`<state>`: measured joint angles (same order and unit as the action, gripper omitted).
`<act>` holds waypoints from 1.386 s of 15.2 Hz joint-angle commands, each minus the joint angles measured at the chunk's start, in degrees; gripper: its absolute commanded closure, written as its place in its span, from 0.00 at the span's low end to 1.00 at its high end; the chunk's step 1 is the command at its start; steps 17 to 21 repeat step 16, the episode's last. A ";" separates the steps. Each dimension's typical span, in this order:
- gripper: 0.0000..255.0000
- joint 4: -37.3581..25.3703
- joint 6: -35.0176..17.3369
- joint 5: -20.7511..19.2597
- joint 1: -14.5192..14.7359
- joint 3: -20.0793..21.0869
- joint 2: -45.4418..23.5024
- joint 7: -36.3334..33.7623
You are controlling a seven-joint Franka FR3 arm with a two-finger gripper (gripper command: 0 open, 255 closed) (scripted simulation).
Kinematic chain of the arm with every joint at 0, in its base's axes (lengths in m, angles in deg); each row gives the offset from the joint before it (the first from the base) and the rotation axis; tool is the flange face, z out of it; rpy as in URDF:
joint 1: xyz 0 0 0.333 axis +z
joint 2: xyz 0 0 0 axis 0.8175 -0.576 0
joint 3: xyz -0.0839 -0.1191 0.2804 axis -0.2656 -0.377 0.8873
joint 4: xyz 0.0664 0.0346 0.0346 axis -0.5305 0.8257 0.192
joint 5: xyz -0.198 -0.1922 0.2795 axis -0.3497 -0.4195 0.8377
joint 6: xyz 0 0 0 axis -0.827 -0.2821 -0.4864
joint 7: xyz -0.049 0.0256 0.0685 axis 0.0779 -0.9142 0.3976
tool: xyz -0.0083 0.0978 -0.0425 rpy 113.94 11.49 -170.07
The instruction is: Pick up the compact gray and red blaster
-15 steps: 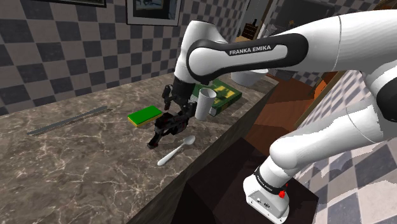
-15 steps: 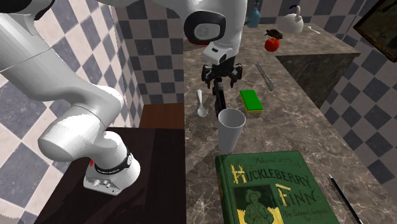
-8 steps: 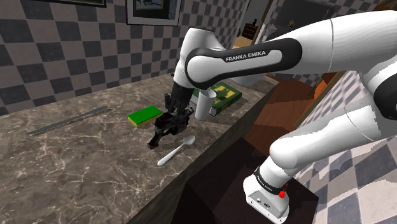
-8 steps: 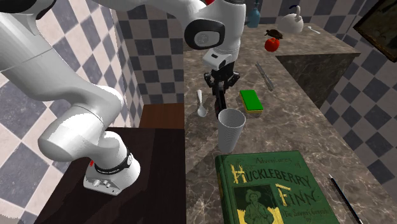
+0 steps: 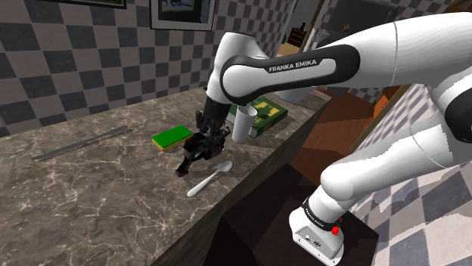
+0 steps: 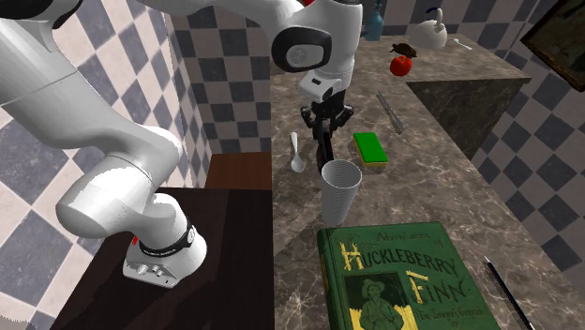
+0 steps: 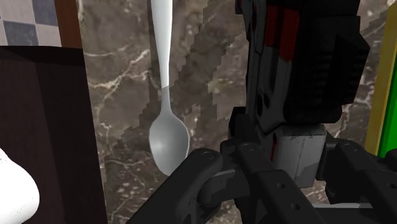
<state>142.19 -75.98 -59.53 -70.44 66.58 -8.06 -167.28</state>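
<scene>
Evidently the grasping step is in hand. The hand (image 5: 205, 137) is set low over the blaster (image 5: 192, 156), and in the wrist view its fingers (image 7: 203, 173) are seen clenched against the two sides of the toy's grey block. The blaster, dark with red marks, is seen lying on the marble bench (image 5: 91, 198) near its front edge. It is placed between a white spoon (image 5: 210, 179) and a green sponge (image 5: 172, 137), with a white cup (image 5: 243, 122) a little further along. Its lower end appears to be touching the bench, so the lift is judged not yet made. A straight upward pull is called for next, with the clasp kept firm. The hold looks to be taken toward one end, so tilting of the long body should be watched for, and the spoon just beside should be left undisturbed.
</scene>
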 commanded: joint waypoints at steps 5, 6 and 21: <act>1.00 -2.77 4.72 -0.03 0.18 -1.41 2.01 -0.12; 1.00 -3.32 5.55 -0.07 0.19 -1.65 2.31 -0.17; 1.00 -8.15 12.11 -0.62 0.13 -3.46 4.11 -0.72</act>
